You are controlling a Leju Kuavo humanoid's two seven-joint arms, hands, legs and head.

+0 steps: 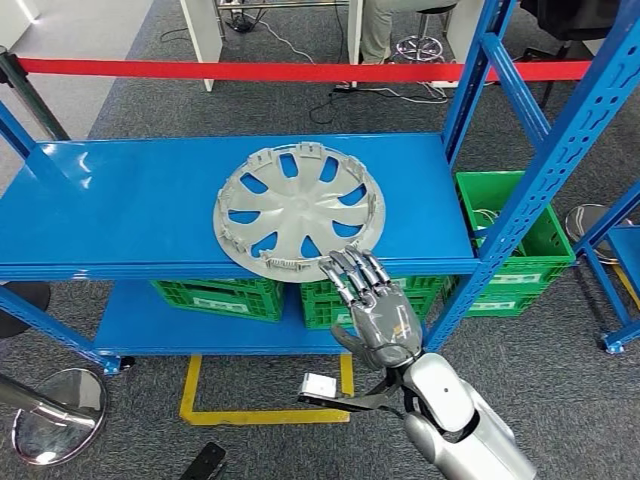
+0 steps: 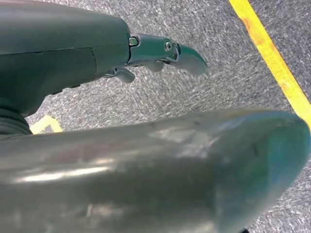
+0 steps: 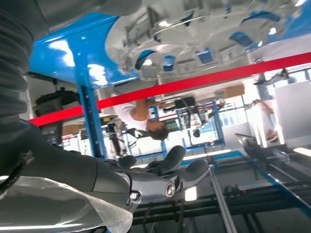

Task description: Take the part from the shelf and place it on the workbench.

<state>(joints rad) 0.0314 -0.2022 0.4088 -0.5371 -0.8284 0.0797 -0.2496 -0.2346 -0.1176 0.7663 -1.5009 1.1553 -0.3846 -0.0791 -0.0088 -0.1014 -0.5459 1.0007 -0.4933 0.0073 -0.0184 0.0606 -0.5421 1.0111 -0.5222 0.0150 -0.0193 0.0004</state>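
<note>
- Fingers (image 1: 355, 272) of right hand (image 1: 375, 310): stretched forward, slightly apart, empty, tips at the near rim of the part, just at the shelf's front edge; actual contact impossible to tell.
- Right hand in the right wrist view (image 3: 157, 177): fingers extended and loosely side by side, nothing between them and the thumb.
- Left hand (image 2: 110, 53): fingers (image 2: 183, 52) lightly extended over grey carpet (image 2: 205, 92), holding nothing; yellow floor tape (image 2: 275, 68) close by.
- Part (image 1: 300, 208): silver-grey wheel cover with spoke-shaped openings, lying flat on the top board of the blue shelf (image 1: 113, 210), towards the front edge, clip side up.
- Same part from beneath the right wrist (image 3: 190, 34), resting on the blue board.
- Green crates (image 1: 219, 297) on the lower board of the shelf; another green crate (image 1: 521, 240) on the floor past the shelf's right post.
- Red barrier tape (image 1: 249, 71) stretched behind the shelf.
- Person seated behind the tape (image 1: 377, 30), only legs visible.
- Yellow floor marking (image 1: 249, 412) in front of the shelf.
</note>
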